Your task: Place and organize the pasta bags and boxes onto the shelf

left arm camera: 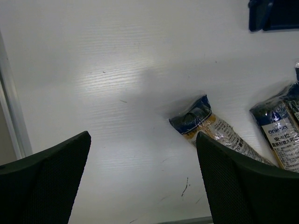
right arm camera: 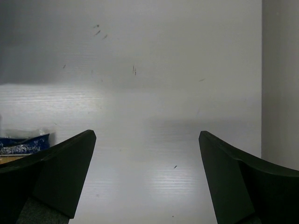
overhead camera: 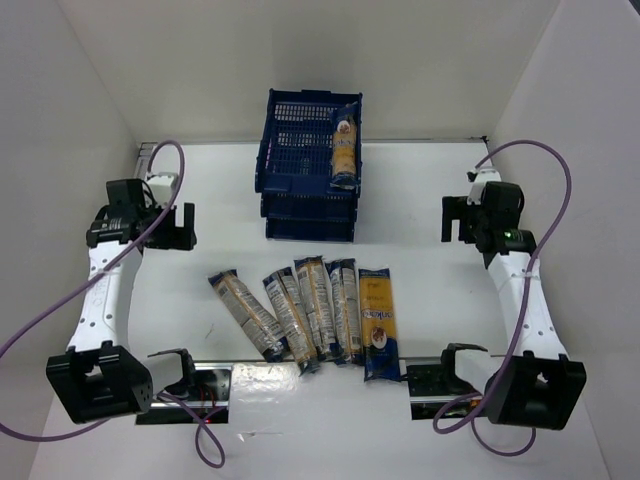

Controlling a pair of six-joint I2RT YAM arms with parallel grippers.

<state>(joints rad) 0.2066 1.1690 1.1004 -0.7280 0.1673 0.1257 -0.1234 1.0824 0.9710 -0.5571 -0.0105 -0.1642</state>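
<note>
The dark blue shelf (overhead camera: 300,190) stands at the back middle of the table. One spaghetti pack (overhead camera: 345,147) lies on the right of its top tray. Several more narrow packs (overhead camera: 300,310) and a flatter yellow pack (overhead camera: 379,322) lie in a row on the table in front. My left gripper (overhead camera: 172,227) is open and empty at the left, above bare table; its view shows the blue end of the leftmost pack (left arm camera: 198,119). My right gripper (overhead camera: 455,220) is open and empty at the right, over bare table.
White walls enclose the table on three sides. A corner of the shelf (left arm camera: 273,14) shows at the top right of the left wrist view. A blue pack end (right arm camera: 21,144) peeks in at the left of the right wrist view. Purple cables loop beside both arms.
</note>
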